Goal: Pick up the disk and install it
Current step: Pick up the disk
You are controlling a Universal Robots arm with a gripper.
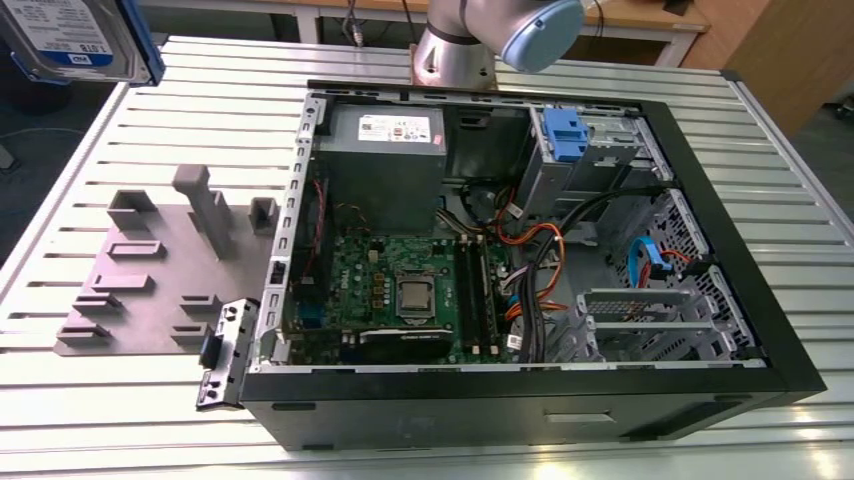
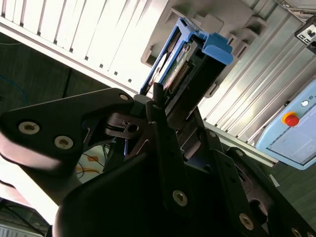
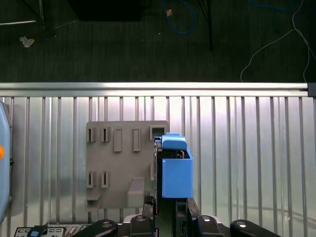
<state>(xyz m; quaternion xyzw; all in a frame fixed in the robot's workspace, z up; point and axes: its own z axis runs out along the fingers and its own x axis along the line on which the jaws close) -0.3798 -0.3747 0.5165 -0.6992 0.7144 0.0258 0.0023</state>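
The disk (image 1: 70, 40), a silver drive with a white-and-blue label in a blue carrier, hangs high at the exterior view's upper left, well above the slatted table. In the second wrist view my gripper (image 2: 170, 101) is shut on the disk (image 2: 183, 66), whose blue carrier end sticks out past the black fingers (image 2: 158, 96). The first wrist view shows the disk (image 3: 176, 170) edge-on in the gripper (image 3: 168, 215), over the edge of a grey fixture plate (image 3: 121, 163) far below.
An open computer case (image 1: 747, 290) lies on the slatted table (image 1: 107, 420), with a grey power supply (image 1: 387, 135), a motherboard (image 1: 400, 290) and a metal drive cage with a blue latch (image 1: 566, 135). The grey fixture plate (image 1: 147, 270) lies beside it. A pendant with a red button (image 2: 291, 119) rests on the table.
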